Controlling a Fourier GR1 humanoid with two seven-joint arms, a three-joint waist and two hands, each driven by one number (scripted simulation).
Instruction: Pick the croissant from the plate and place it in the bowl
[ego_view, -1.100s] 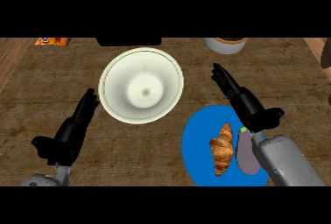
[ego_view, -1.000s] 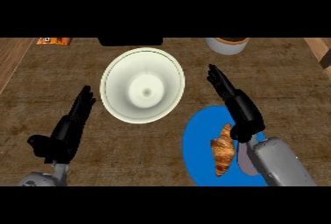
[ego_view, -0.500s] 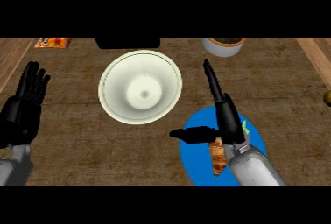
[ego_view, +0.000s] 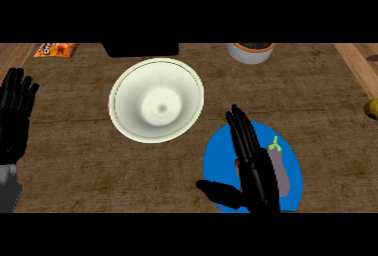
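Spanning the whole view: wooden counter (ego_view: 88, 165), brown, coarse grain. Far centre: bowl (ego_view: 156, 100), round, cream-white, smooth and glossy, shallow with a pale dimple at its middle. Near right: plate (ego_view: 218, 160), flat, bright blue, oval as seen, holding an aubergine (ego_view: 280, 167), long, dull purple, with a green stem at its far end. Croissant (ego_view: 237, 163): on the plate, almost wholly hidden under the right hand, only a small brown sliver showing left of the fingers. Far edge, left to right: orange packet (ego_view: 57, 49), dark rectangular block (ego_view: 140, 49), pale round pot (ego_view: 251, 52) with dark filling. Right edge: yellow rounded object (ego_view: 371, 108), cut off by the frame. Right hand (ego_view: 253, 175): black, directly over the plate's middle, fingers straight and together pointing far, thumb spread out to the near left; released, grasping nothing visible; contact with the croissant beneath cannot be told. Left hand (ego_view: 15, 112): black, at the left edge, unclenched, fingers up, resting. Compared with half a second ago: right hand drawn nearer and lower over the plate, covering more of the croissant; aubergine now plainly exposed on the plate's right; left hand further left, toward the frame's edge.
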